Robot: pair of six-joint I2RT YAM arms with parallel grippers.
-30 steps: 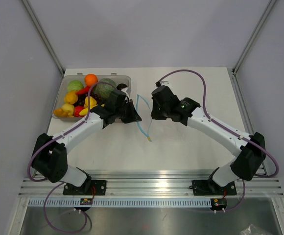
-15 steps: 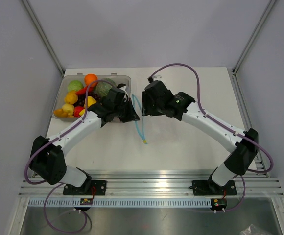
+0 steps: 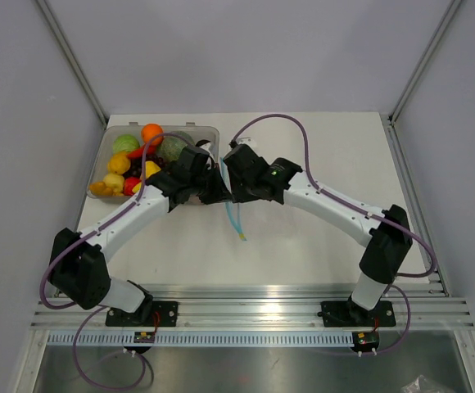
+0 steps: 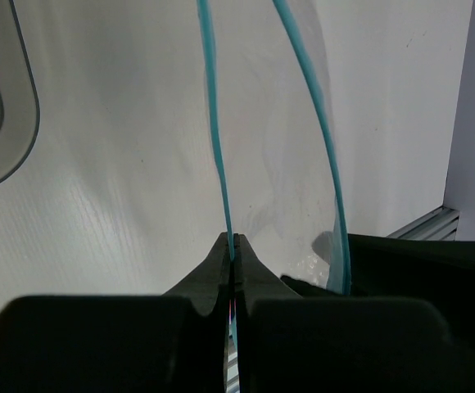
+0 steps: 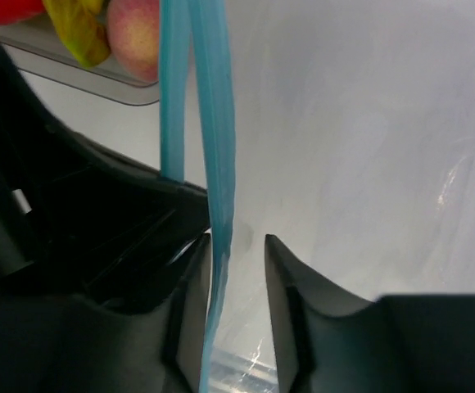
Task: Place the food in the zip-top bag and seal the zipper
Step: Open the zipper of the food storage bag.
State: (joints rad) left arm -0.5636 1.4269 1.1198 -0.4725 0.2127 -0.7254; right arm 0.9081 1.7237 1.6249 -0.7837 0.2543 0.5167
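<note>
Far left on the white worktop (image 3: 352, 147): clear tray (image 3: 205, 128) heaped with toy food (image 3: 127, 164), orange, green, yellow and red pieces, all inside its walls.

Just right of the tray, extended from the near-left base: left claw (image 4: 232, 241), clenched tight on one teal strip of the zipper (image 4: 213, 123), jaws pressed together with the strip pinched between them.

Spread beyond those jaws in the left wrist view: bag (image 4: 278, 180), clear and crinkled, mouth parted, second teal strip curving away to the right.

From above, bag barely visible between the two claws near mid-worktop. Only a teal line trailing toward the near edge, yellowish at its tip.

Close against the left claw from the right, touching or not impossible to tell: right claw (image 5: 237, 246), released, jaws apart on either side of a teal strip. Strip close against one finger (image 5: 195, 270), clear gap to the other.

Behind it in the right wrist view: tray corner with a pink peach (image 5: 135, 33) and a yellow piece (image 5: 78, 37).
</note>
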